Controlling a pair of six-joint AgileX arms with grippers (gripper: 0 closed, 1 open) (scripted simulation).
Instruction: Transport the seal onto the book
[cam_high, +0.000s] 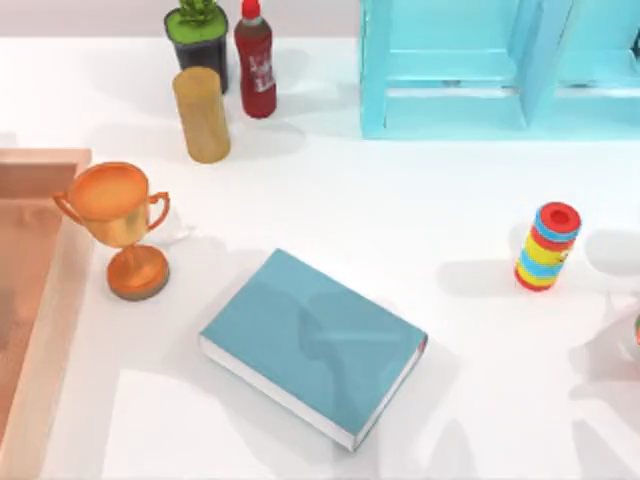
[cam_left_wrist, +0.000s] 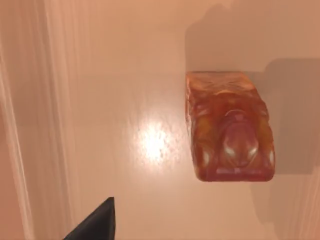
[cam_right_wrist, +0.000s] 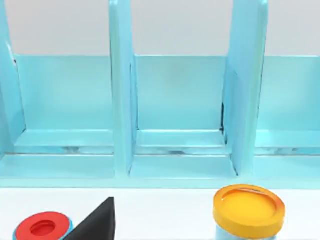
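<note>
Your white surface (cam_high: 420, 220) holds the teal book (cam_high: 312, 343) near its front centre. I cannot tell how either arm's jaws stand. Below your left wrist, the seal (cam_left_wrist: 229, 127) sits on a glossy tan tray (cam_left_wrist: 125, 75).

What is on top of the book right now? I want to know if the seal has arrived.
The book's teal cover carries only shadows. The seal lies on a tan, glossy surface in the left wrist view, not on the book.
</note>
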